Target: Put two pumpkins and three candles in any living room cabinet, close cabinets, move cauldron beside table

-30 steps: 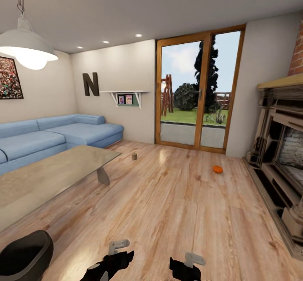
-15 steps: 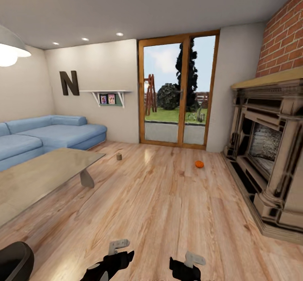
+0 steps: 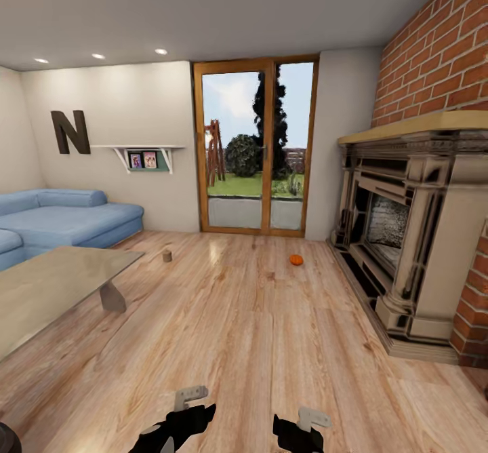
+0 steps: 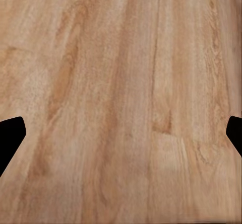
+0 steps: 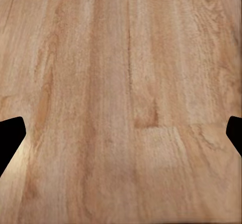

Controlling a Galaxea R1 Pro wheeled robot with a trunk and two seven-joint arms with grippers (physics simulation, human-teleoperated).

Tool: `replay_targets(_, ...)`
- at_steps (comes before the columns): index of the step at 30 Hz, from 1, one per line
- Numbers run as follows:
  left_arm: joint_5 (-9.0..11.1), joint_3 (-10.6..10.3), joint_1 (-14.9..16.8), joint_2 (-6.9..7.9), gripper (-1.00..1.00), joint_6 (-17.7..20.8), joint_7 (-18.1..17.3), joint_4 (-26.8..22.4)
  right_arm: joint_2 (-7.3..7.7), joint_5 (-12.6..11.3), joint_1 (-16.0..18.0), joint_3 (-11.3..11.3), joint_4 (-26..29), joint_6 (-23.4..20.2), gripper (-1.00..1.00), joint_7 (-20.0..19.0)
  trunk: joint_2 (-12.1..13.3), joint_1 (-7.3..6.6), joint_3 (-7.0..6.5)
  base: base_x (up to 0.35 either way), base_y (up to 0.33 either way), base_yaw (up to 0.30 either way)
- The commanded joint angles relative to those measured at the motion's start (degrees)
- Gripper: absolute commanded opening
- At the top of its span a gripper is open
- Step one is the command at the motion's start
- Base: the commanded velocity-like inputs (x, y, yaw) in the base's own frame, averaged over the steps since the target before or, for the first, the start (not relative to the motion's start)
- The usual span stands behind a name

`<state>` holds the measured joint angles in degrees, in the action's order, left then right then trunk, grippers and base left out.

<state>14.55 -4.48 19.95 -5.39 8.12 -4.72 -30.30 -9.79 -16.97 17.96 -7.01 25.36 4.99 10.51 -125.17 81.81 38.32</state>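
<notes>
One small orange pumpkin (image 3: 295, 260) lies on the wooden floor far ahead, close to the fireplace hearth. A small tan cylinder (image 3: 167, 256), perhaps a candle, stands on the floor beyond the corner of the low glossy grey table (image 3: 47, 283) at the left. The dark rim of the cauldron (image 3: 4, 438) just shows in the head view's lower left corner. The cabinet is out of view. My left gripper (image 3: 179, 420) and right gripper (image 3: 299, 431) hang low over bare floor, both open and empty, with dark fingertips (image 4: 10, 136) (image 5: 10, 136) wide apart.
A large stone fireplace (image 3: 413, 236) with a brick wall fills the right side. A blue sofa (image 3: 61, 219) stands behind the table at the left. Glass doors (image 3: 254, 148) close the far wall. Wide open floor lies between me and the pumpkin.
The camera has swung to the right: table, sofa and cauldron slid leftward in the picture and the fireplace came further in. The grippers keep their pose.
</notes>
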Motion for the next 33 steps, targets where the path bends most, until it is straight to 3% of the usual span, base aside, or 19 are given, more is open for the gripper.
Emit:
replay_targets(1, 0.48, -0.13, 0.0, 0.03, 1.0, 0.32, -0.03, -0.11, 0.03, -0.61, 0.06, -0.46, -0.05, 0.29, 1.0, 0.39, -0.03, -0.01, 0.07, 0.0, 0.178, -0.278)
replay_targets(13, 0.48, -0.15, 0.0, 0.03, 1.0, 0.32, -0.03, -0.11, 0.03, -0.61, 0.06, -0.46, -0.05, 0.29, 1.0, 0.4, -0.03, -0.01, 0.07, 0.0, 0.169, -0.278)
replay_targets(33, 0.46, -0.33, 0.0, 0.03, 1.0, 0.23, -0.03, -0.16, 0.12, -0.61, 0.06, -0.46, -0.05, 0.3, 1.0, 0.43, -0.03, -0.01, 0.07, 0.0, 0.009, -0.278)
